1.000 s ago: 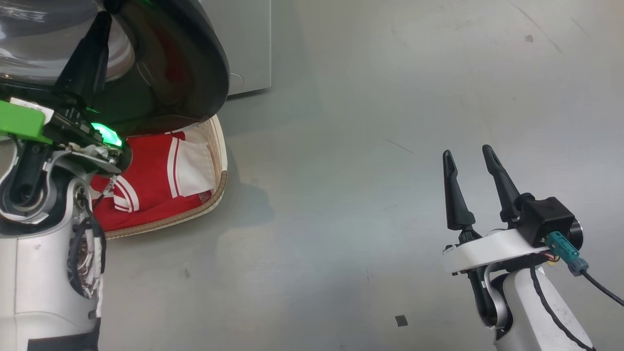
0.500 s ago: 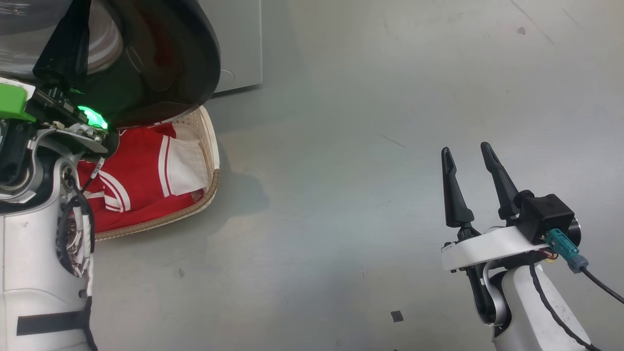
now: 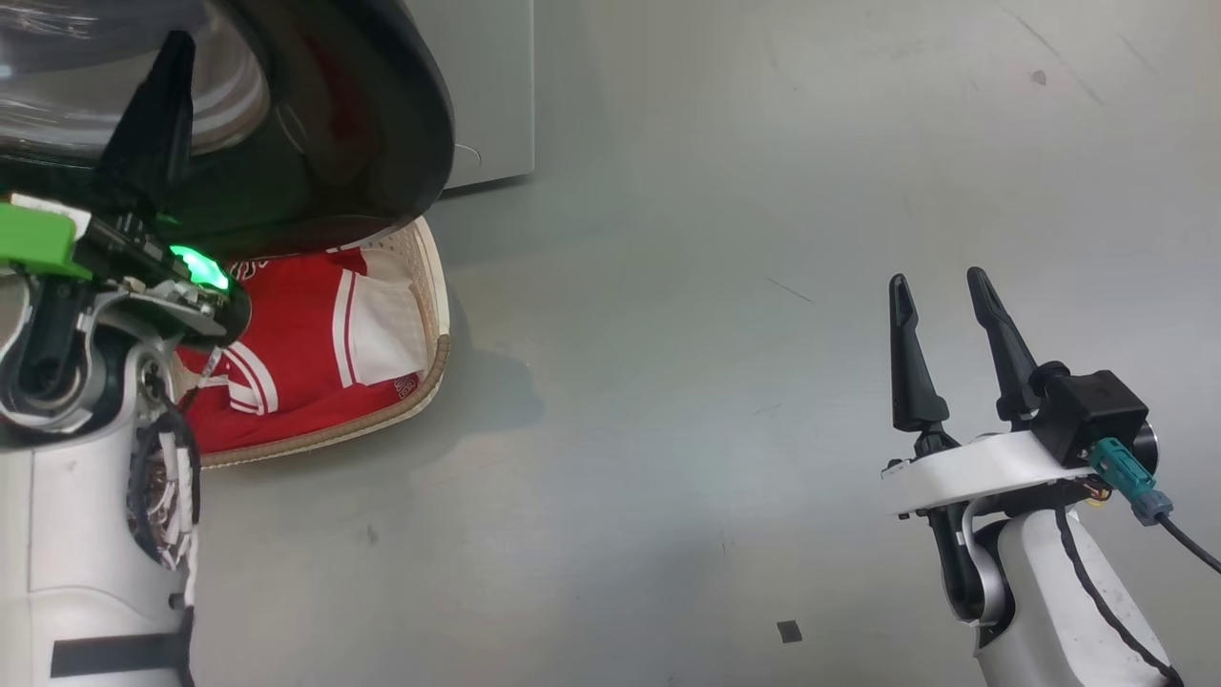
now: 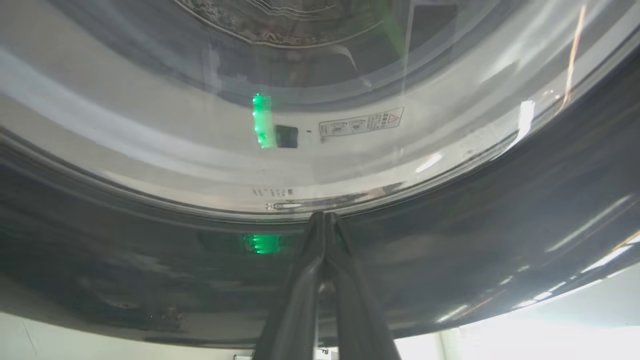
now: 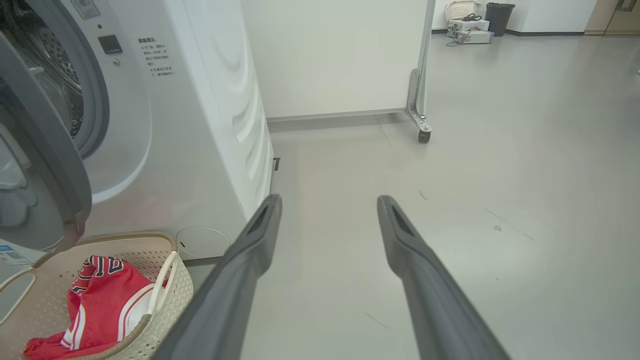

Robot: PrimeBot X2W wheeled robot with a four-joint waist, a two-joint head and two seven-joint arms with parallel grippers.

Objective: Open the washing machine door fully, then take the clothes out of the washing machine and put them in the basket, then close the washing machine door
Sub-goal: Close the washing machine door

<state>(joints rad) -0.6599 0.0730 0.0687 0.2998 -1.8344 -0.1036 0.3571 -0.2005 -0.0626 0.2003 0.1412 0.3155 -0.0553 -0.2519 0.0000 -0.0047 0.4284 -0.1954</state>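
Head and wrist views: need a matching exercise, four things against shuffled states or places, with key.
Things
1. left gripper
2. right gripper
3. clothes
4. washing machine door

States or places
A. lying in the basket
B. fingers apart, over bare floor
C. not closed, glossy black rim
D. fingers together, tips at the door's rim

Pairs: 1-D, 2-B, 3-A, 4-C

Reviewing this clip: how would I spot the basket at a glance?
Find the big white washing machine; on the floor at its foot, under the black-rimmed door, sits the basket. It is cream, perforated, brown-rimmed, and holds red clothes with white stripes.
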